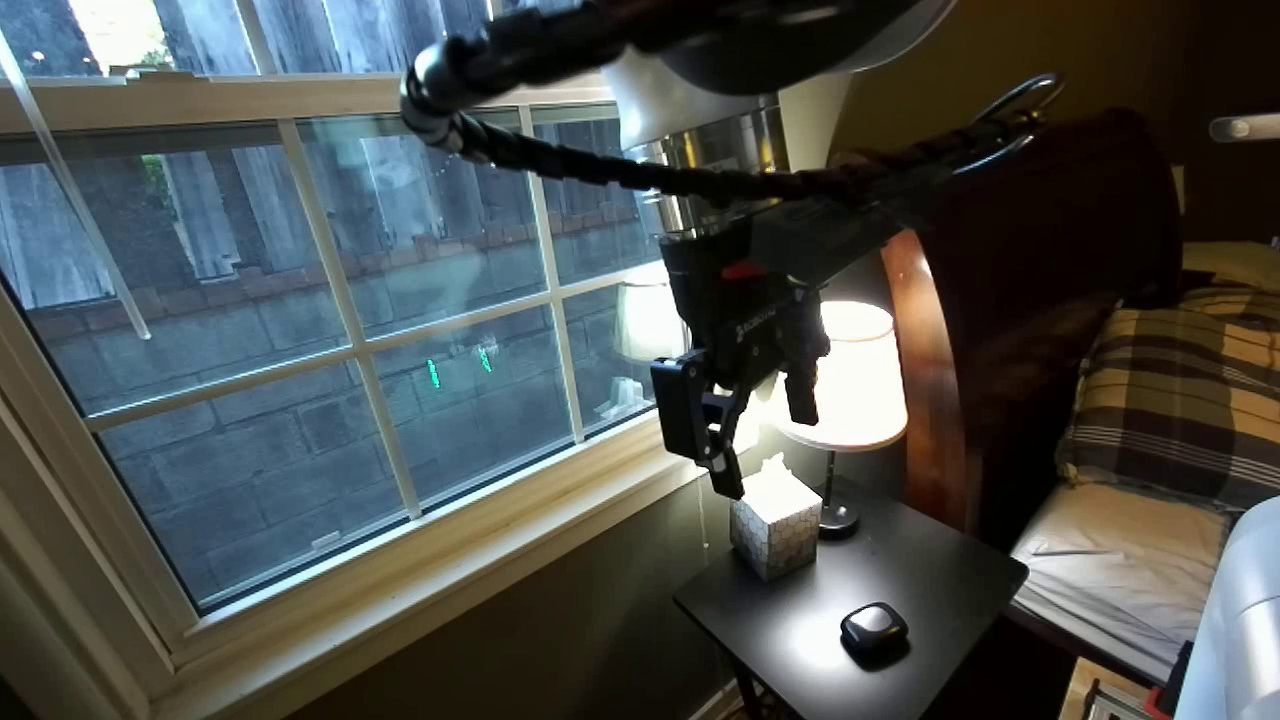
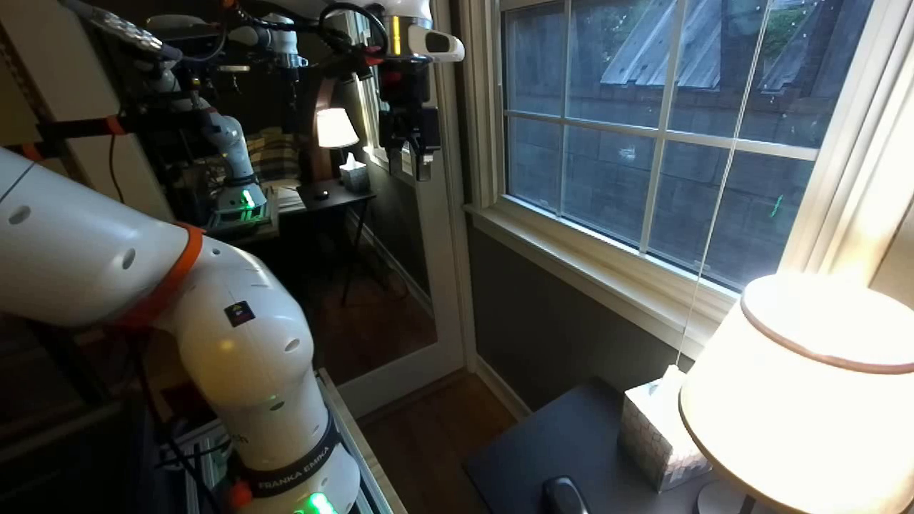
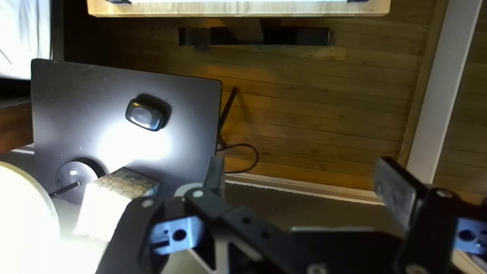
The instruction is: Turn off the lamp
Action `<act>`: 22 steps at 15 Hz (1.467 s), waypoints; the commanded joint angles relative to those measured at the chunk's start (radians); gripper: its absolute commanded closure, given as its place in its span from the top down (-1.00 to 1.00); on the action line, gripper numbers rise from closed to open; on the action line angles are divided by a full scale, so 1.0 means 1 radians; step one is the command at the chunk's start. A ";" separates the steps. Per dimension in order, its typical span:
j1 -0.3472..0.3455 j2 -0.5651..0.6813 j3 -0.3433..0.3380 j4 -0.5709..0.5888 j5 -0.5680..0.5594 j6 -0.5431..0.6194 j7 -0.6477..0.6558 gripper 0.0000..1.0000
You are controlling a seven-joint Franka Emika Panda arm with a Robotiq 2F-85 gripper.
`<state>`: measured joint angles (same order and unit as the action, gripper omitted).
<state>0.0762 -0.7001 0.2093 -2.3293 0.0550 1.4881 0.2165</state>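
"Please, in which state is your claw (image 3: 302,180)?"

"My claw is spread wide. In the wrist view, the two fingers (image 3: 397,194) stand well apart from each other, at 4 and 7 o'clock from the middle of that view."

"And where does the lamp (image 1: 860,375) stand, if I may ask?"

"It stands on the dark surface (image 1: 930,560), and it shines brightly. In an exterior view, I find its round base (image 1: 838,522) at 12 o'clock from the middle of this surface. The tissue box (image 1: 775,535) is at 10 o'clock, just beside the base; whether these two touch, I cannot tell. A small black device (image 1: 874,622) lies at 5 o'clock."

"Is your claw near to the lamp?"

"In an exterior view, the glowing shade (image 2: 814,407) is at 4 o'clock from my claw, and the two are well apart. My claw points downward there, and the window (image 2: 614,157) is at 3 o'clock from it. In the wrist view, the shade shows at 8 o'clock, cut by the edge."
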 commanded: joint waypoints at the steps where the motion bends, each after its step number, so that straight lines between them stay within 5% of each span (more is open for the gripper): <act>1: -0.002 -0.002 0.000 -0.010 -0.015 -0.008 0.017 1.00; 7: -0.041 -0.075 0.012 -0.168 -0.142 0.070 0.102 1.00; 12: -0.096 -0.118 -0.040 -0.372 -0.186 0.426 0.169 1.00; 16: -0.230 -0.096 -0.073 -0.490 -0.286 0.764 0.214 1.00; 19: -0.351 0.005 -0.079 -0.445 -0.343 0.899 0.240 1.00; 20: -0.304 -0.039 -0.072 -0.443 -0.302 0.835 0.201 1.00; 22: -0.349 -0.009 -0.079 -0.440 -0.317 0.878 0.203 1.00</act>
<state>-0.2763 -0.7086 0.1329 -2.7707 -0.2607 2.3695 0.4192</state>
